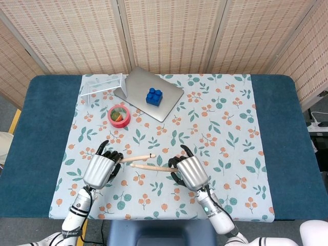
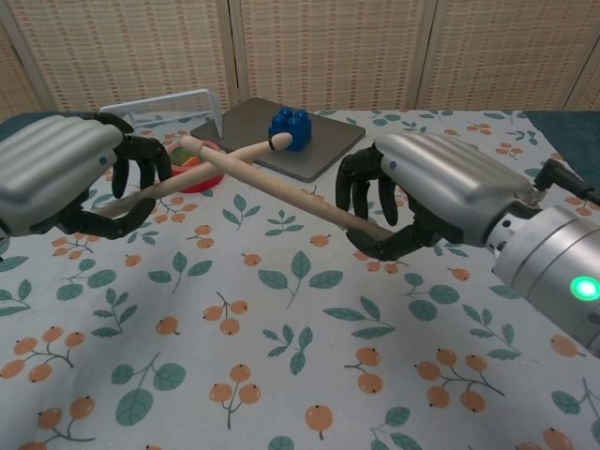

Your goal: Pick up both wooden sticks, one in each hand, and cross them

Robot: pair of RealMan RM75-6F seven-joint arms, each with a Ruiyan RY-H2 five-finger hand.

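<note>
Wicker screens behind, a leaf-print cloth (image 1: 215,118) over the table, and both hands are up at the near edge. The left hand (image 1: 98,169) has its fingers curled around the left stick (image 2: 211,171), which angles up and to the right. The right hand (image 1: 190,172) grips the right stick (image 2: 281,195) the same way, pointing up and to the left. In the chest view the two shafts overlap near their tips, in front of the red tape roll (image 1: 119,116) and the blue block (image 1: 154,96). So this looks like the crossing step, nearly made. Whether the sticks actually touch, I can't tell. Next call: bring them a little closer so they form a clear X, keeping both grips firm so neither stick rolls out.
</note>
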